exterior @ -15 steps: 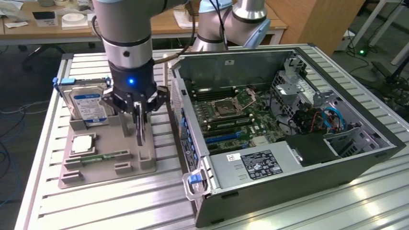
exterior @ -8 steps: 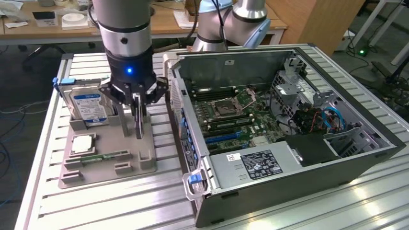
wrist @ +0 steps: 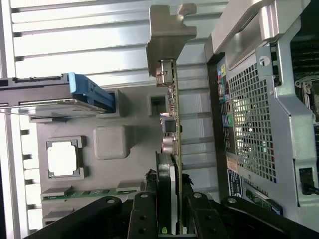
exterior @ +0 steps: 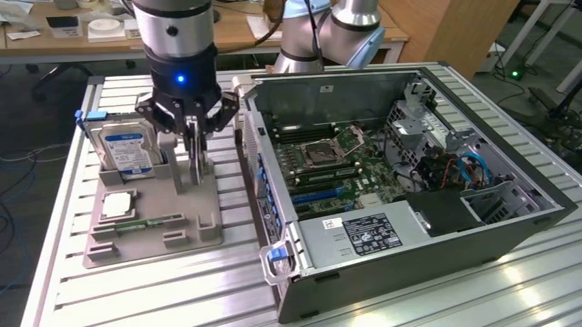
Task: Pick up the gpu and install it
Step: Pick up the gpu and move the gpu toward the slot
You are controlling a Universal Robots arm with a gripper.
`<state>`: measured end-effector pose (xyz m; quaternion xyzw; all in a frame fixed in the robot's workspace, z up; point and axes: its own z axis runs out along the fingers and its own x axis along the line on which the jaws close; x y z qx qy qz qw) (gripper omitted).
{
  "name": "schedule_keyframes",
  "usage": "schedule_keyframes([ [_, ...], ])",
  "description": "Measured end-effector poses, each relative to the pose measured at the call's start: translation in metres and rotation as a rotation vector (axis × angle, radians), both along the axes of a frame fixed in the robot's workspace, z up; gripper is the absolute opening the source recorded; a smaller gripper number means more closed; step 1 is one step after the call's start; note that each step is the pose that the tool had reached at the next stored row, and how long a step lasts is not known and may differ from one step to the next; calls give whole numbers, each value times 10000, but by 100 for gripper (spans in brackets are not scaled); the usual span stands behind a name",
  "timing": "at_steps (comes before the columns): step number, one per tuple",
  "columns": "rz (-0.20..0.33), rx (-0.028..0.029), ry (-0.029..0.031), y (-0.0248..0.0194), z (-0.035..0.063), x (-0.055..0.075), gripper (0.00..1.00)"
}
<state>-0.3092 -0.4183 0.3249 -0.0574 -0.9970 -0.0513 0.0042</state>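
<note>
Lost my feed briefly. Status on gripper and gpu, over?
Gripper shut on the gpu. Card upright at gray holder, outside the case. Hard drive close alongside.

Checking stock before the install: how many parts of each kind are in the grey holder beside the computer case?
hard drive: 1
gpu: 1
processor chip: 1
RAM stick: 1
Total: 4
</note>
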Motion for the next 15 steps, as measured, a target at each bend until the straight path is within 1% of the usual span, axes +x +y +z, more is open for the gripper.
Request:
schedule_keyframes([
  [7, 2, 120, 0, 0, 233, 0, 29],
  [9, 61, 127, 0, 0, 265, 0, 29],
  [13, 336, 125, 6, 0, 278, 0, 29],
  [15, 374, 126, 6, 0, 300, 0, 29],
])
